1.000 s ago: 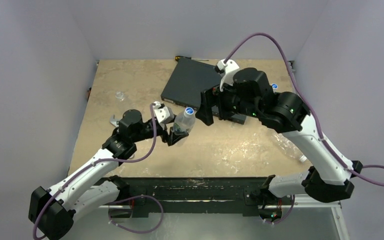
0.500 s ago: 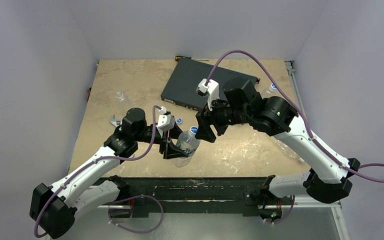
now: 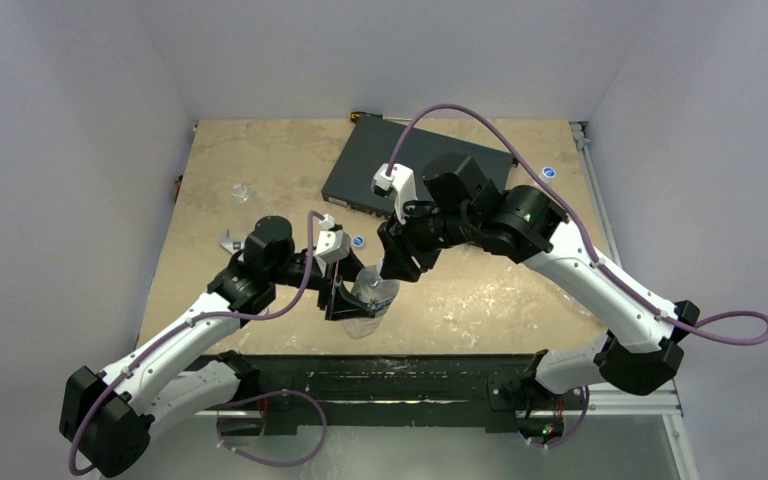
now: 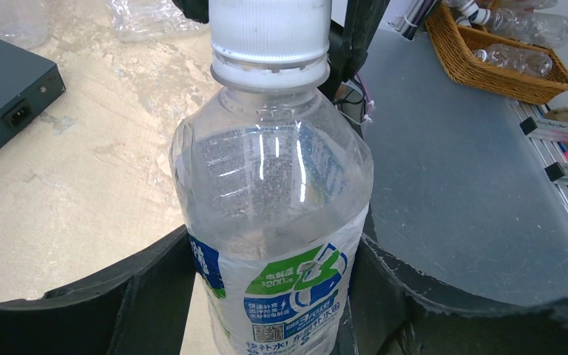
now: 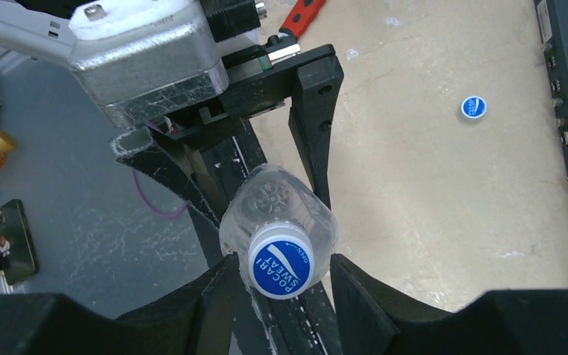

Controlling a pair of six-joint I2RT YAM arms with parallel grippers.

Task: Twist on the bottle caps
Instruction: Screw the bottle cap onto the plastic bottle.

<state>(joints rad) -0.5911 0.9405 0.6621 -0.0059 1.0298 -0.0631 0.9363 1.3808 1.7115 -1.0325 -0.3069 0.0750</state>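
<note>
Bottle (image 4: 274, 177) sits clamped in left pincer (image 4: 272, 240); right pincer (image 5: 281, 260) straddles its cap (image 5: 281, 270), unclosed.

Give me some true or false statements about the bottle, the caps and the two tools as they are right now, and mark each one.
1. The left tool grips the bottle by its body. True.
2. The bottle's neck is open at the top. False: a blue-topped cap sits on it.
3. The right tool has one finger on each side of that cap. True.
4. A loose cap lies on top of the black box. False: it lies on the table, off the box.
</note>
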